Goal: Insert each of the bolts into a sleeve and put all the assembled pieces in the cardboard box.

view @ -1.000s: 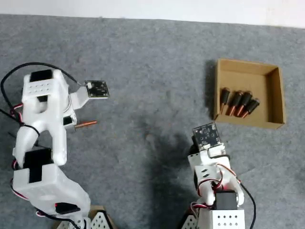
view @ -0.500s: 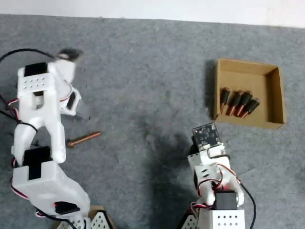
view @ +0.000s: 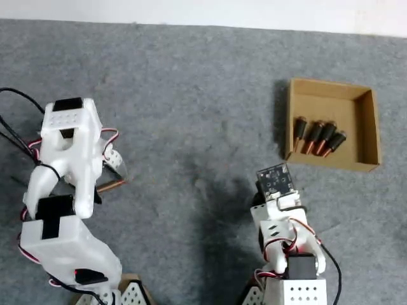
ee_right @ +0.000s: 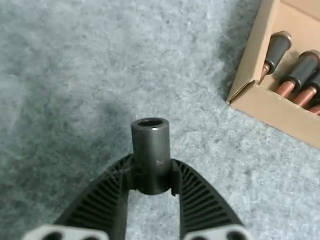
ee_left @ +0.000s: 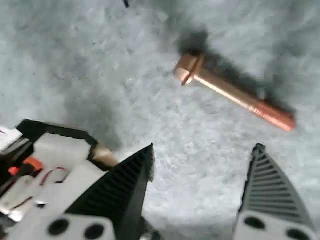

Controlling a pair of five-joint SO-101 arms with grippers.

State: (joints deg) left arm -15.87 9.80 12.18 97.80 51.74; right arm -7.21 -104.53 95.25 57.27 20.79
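Note:
A copper bolt lies loose on the grey carpet at the left, its head end under the left arm. In the left wrist view the bolt lies flat beyond my left gripper, which is open and holds nothing. My right gripper is shut on a dark sleeve, held with its open bore showing. The right arm stays low at centre right. The cardboard box at the right holds several assembled bolt-and-sleeve pieces, also seen in the right wrist view as pieces.
Grey carpet covers the table, with open room between the arms and the box. A white wall edge runs along the far side. Cables trail by the left arm.
The left gripper let go of the bolt, which dropped to the carpet. The left arm swung away, then came back over the bolt. The right arm has kept still.

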